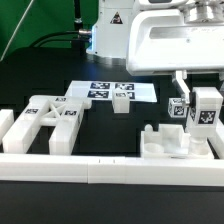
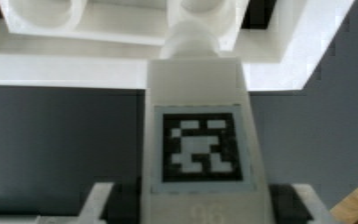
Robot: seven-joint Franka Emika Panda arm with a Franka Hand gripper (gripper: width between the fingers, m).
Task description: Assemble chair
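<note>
My gripper [image 1: 205, 100] is at the exterior view's right, shut on a long white chair piece [image 1: 205, 118] with a black-and-white tag, held upright over a chunky white chair part [image 1: 163, 142]. In the wrist view the gripper [image 2: 201, 203] has a finger [image 2: 105, 202] on each side of the tagged piece [image 2: 201, 110], whose far end points at the white part with round cut-outs [image 2: 87, 25]. Another tagged white block [image 1: 178, 108] stands just beside the held piece. A cut-out frame [image 1: 52, 120] lies at the exterior view's left.
The long white border rail [image 1: 110, 166] runs along the front of the table. The marker board [image 1: 100, 90] lies at the back, with a small white block [image 1: 122, 103] on its near edge. The white robot arm fills the upper right.
</note>
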